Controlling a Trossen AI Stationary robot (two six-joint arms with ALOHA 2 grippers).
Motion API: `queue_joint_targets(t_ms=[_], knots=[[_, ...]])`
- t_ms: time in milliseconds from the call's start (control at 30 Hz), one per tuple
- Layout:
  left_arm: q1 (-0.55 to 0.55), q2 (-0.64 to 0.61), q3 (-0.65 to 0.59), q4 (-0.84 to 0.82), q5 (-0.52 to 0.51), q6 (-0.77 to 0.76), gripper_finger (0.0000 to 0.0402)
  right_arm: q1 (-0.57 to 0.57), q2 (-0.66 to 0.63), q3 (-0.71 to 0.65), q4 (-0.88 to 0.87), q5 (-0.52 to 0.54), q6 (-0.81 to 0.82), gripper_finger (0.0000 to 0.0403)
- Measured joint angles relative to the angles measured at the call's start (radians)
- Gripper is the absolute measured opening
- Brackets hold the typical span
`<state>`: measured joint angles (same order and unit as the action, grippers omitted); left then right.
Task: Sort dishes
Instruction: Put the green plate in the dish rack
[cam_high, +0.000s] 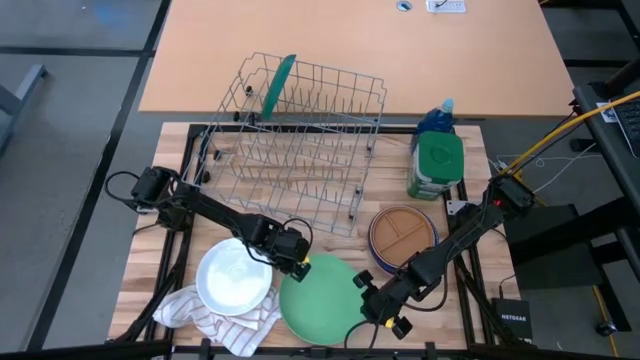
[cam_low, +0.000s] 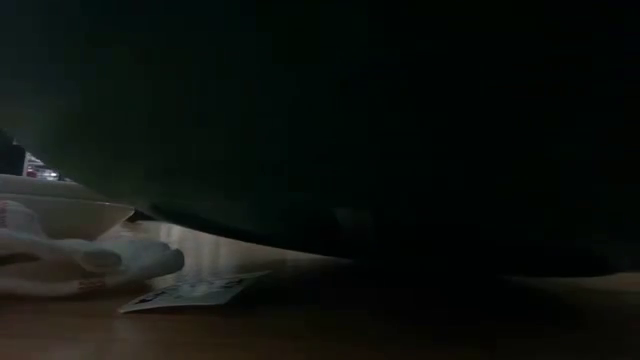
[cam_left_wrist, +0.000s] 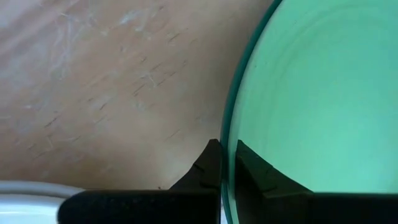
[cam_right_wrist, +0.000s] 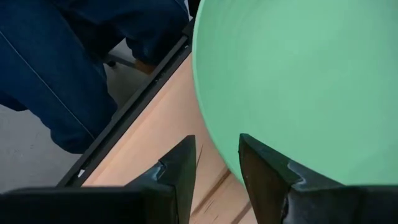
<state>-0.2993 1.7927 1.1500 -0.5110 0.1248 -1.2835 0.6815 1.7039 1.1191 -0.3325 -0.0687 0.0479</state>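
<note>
**Light green plate pinched at the front edge of the bench**

At the near edge of the bench (cam_high: 180, 160), the light green plate (cam_high: 322, 300) is held at its rim by the left gripper (cam_high: 296, 262), whose jaws are clamped thin on that rim, as the left wrist view confirms. On the plate's opposite side the right gripper (cam_high: 368, 300) is placed with its jaws apart; in the right wrist view one finger appears over the plate's edge, though contact cannot be confirmed. Just beside the plate, a white bowl (cam_high: 235, 278) is seated on a striped cloth (cam_high: 190, 308).

Farther back, a tan-brown divided plate (cam_high: 403, 232) is stacked on a blue dish, and a green-lidded container (cam_high: 437, 165) is set behind it. The wire rack (cam_high: 300, 150) is found beyond, with one dark green plate (cam_high: 277, 84) standing in it.

The grip is judged shallow (only the rim is pinched), so the plate could pivot or slip when lifted, and it could be knocked against the white bowl. A person's legs are visible past the front edge, where a dropped plate would fall.
</note>
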Motion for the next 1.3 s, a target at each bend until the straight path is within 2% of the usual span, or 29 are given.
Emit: queue_joint_targets(t_ms=[767,900,1100,1200,1300], knots=[[0.001,0.0,0.0,0.067,0.03,-0.017,0.0003,0.0,0.062,0.0,0.025,-0.021,-0.031,0.0125],[0.001,0.0,0.0,0.071,0.03,-0.018,0.0009,0.0,0.062,0.0,0.024,-0.022,-0.031,0.0098],[0.002,0.0,0.0,0.078,0.023,0.01,0.0013,0.001,0.062,0.001,0.038,-0.036,-0.058,0.0023],[0.003,0.0,0.0,0.08,0.018,0.059,0.0014,0.001,0.061,0.002,0.043,-0.035,-0.056,0.0017],[0.003,0.0,0.0,0.08,0.018,0.111,0.0014,0.0,0.06,0.002,0.047,-0.039,-0.042,0.0028]])
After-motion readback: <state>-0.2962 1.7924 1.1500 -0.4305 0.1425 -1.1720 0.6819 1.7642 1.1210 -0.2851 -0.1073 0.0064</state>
